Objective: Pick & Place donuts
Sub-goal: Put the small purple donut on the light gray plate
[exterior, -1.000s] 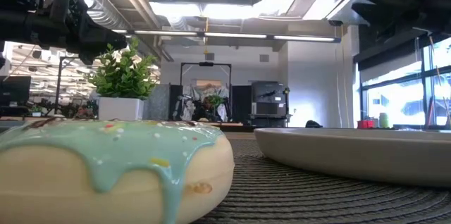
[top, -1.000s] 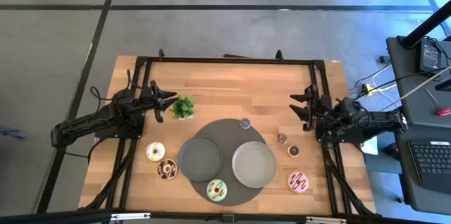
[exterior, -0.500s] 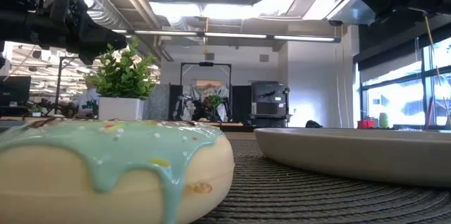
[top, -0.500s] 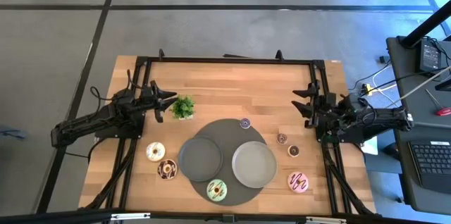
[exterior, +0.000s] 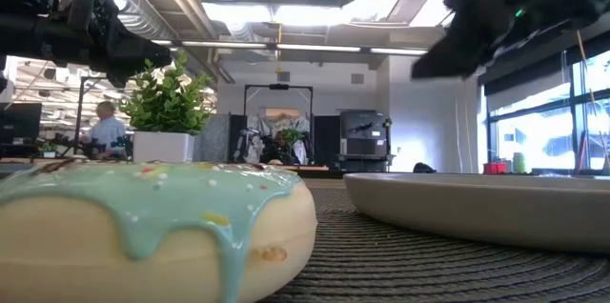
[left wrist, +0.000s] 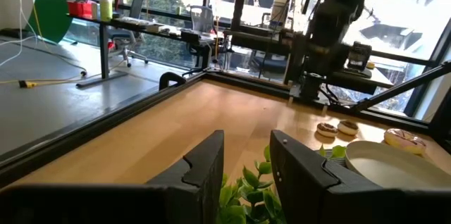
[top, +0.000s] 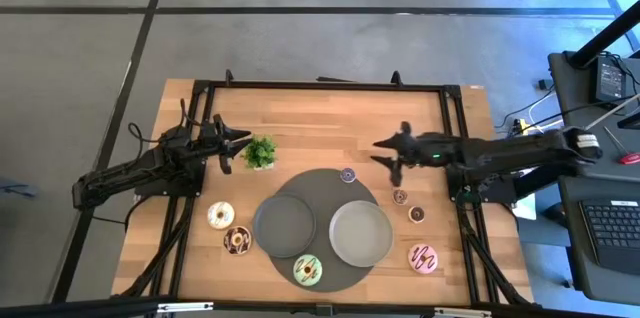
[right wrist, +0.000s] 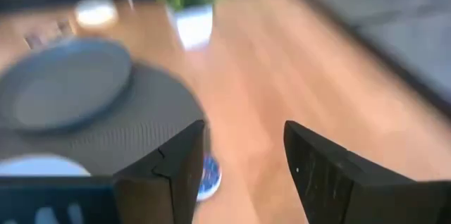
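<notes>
In the high view, four larger donuts lie on the wooden table: white iced [top: 220, 215], chocolate [top: 237, 241], pale green [top: 308, 271] on the round dark mat's near edge, and pink [top: 423, 257]. Three tiny ones lie at the mat's far right: purple [top: 347, 175], tan [top: 400, 197], brown [top: 417, 214]. My right gripper [top: 390, 153] is open and empty, above the table just right of and beyond the purple donut [right wrist: 208, 176]. My left gripper [top: 235, 145] is open and empty beside the small plant [top: 261, 152].
Two round grey plates [top: 284, 226] [top: 361, 234] sit on the dark mat [top: 320, 186]. The potted plant stands at the far left, just beyond my left gripper's fingers [left wrist: 204, 160]. Black frame rails run along the table's edges. A person [exterior: 105, 131] shows far behind the table.
My right gripper has reached from the table's right edge toward the left, out over the table toward the tiny purple donut, and stays open. The donuts and plates have not moved.
</notes>
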You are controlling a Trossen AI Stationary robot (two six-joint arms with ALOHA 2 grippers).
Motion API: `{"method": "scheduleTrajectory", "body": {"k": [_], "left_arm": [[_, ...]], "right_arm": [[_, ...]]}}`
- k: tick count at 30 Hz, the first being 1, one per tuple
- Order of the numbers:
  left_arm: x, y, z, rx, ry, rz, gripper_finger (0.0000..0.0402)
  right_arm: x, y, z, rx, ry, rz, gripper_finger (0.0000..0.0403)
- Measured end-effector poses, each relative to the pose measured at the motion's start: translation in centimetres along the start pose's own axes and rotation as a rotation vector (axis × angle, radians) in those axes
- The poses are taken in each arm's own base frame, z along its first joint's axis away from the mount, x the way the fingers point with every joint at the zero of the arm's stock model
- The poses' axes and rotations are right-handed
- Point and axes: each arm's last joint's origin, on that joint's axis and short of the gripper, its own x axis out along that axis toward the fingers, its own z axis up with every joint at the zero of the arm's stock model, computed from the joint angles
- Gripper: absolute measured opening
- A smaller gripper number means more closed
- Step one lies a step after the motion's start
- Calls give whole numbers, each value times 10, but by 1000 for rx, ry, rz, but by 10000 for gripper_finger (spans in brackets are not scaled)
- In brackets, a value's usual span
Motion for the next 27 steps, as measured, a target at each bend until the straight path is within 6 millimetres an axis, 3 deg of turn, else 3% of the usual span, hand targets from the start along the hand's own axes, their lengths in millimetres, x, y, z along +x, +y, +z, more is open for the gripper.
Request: {"method": "scheduleTrajectory", "body": {"k": [6,15,20,27], "left_arm": [[0,0,0,0,0,0,111],[0,0,0,-2,0,-1,111],[0,0,0,-2,0,-1,111],[0,0,0,-2,0,-1,111]], "right_arm": [[45,10,-16,12,208,30,195],[99,21,-14,11,360,3,195],[115,24,-17,-13,472,-15,195],[121,25,-23,-15,510,-23,174]]}}
